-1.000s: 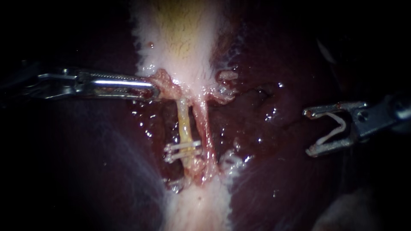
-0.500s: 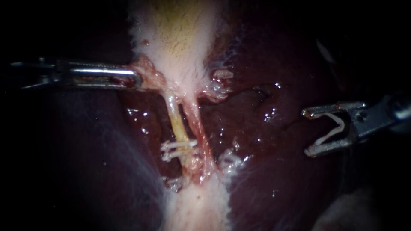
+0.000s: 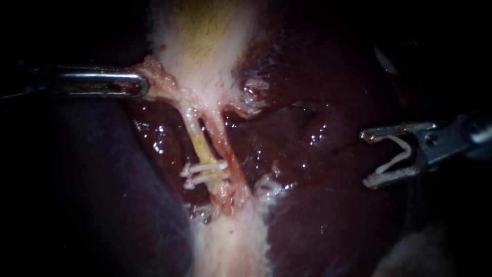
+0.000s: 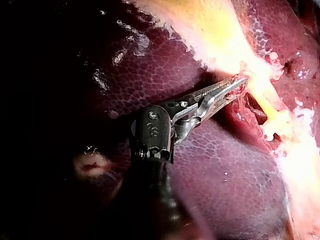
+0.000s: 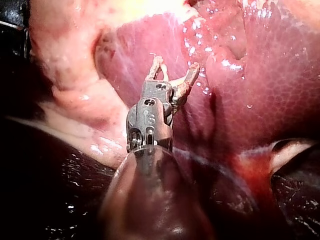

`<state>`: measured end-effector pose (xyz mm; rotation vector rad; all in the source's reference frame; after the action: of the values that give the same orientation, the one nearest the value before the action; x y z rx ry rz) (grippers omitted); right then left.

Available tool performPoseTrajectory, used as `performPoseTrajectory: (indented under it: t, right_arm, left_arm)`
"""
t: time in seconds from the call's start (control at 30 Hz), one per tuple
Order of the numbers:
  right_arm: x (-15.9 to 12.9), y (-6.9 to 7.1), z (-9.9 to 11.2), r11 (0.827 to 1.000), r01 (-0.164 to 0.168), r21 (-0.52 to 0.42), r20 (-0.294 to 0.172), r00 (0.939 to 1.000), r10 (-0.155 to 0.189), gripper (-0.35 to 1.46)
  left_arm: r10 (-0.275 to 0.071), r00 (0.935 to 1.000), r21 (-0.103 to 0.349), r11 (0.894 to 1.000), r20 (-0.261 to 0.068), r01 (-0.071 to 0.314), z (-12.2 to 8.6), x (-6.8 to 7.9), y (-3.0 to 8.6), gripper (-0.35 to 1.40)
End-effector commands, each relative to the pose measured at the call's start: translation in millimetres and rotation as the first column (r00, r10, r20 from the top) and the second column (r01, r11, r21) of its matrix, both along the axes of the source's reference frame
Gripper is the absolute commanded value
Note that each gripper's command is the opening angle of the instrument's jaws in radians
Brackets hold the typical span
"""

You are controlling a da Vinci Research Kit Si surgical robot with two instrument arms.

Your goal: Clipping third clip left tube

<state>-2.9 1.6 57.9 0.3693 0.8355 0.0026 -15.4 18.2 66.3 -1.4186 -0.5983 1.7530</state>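
Endoscope view: right instrument (image 3: 365,160) holds a clip (image 3: 408,147).

A: Left instrument (image 3: 138,85): bright polished metal, a hard gleam running along its jaws.
B: Right instrument (image 3: 366,159) is duller, grey metal, with rusty-red smears on the jaw edges. The white clip (image 3: 401,153) seated in it looks like matt plastic.
A: Liver (image 3: 328,205), dark maroon, wet and glossy, sparkling with highlights. From the left wrist, a fine netted grain shows on it.
B: Gallbladder (image 3: 205,46) pale, soft, fuzzy at the edges, hardly any shine.
A: Left tube (image 3: 197,139): yellowish, slick, waxy. The two clips (image 3: 205,169) across it are white and smooth, plastic by the look.
B: Right tube (image 3: 223,139) beside it, pink-red, moist, stringy.
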Motion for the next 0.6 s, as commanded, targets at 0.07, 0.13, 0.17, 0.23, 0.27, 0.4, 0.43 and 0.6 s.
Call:
performPoseTrajectory:
  t: [0.07, 0.13, 0.17, 0.23, 0.27, 0.4, 0.43, 0.6]
  right_arm:
    - [0.2, -0.1, -0.1, 1.0, 0.001, 0.004, -0.004, 1.0, -0.001, 0.5]
    - [0.5, -0.2, -0.1, 1.0, 0.001, 0.006, -0.004, 1.0, -0.001, 0.5]
    - [0.7, -0.3, -0.2, 1.0, 0.002, 0.008, -0.005, 1.0, -0.002, 0.5]
    - [1.3, -0.4, -0.3, 1.0, 0.002, 0.013, -0.012, 0.9999, -0.002, 0.5]
    - [1.8, -0.6, -0.4, 1.0, 0.005, 0.023, -0.024, 0.9997, -0.004, 0.5]
    - [4.1, -1.3, -0.5, 0.998, 0.026, 0.064, -0.076, 0.9969, -0.021, 0.5]
    - [4.6, -1.4, -0.6, 0.998, 0.025, 0.064, -0.075, 0.997, -0.021, 0.5]
    - [7.8, -2.3, -1.0, 0.996, 0.025, 0.08, -0.089, 0.9958, -0.018, 0.5]
  left_arm:
    - [0.0, 1.0, 0.0, 1.0, 0.0, 0.0, 0.0, 0.0, 0.0, -0.35]
    - [0.0, 1.0, 0.0, 1.0, 0.0, 0.0, 0.0, 0.1, 0.0, -0.35]
    - [0.0, 1.0, 0.0, 1.0, 0.0, 0.0, 0.0, 0.1, 0.0, -0.35]
    - [0.0, 1.0, 0.0, 1.0, 0.0, 0.0, 0.0, 0.1, 0.0, -0.35]
    - [0.0, 1.0, 0.0, 1.0, 0.0, 0.0, 0.0, 0.1, 0.0, -0.35]
    - [0.0, 1.0, 0.0, 1.0, 0.0, 0.0, 0.0, 0.2, 0.0, -0.35]
    - [0.0, 1.0, 0.0, 1.0, 0.0, 0.0, 0.0, 0.2, 0.0, -0.35]
    - [0.0, 1.0, 0.0, 1.0, 0.0, 0.0, -0.1, 0.2, 0.0, -0.35]
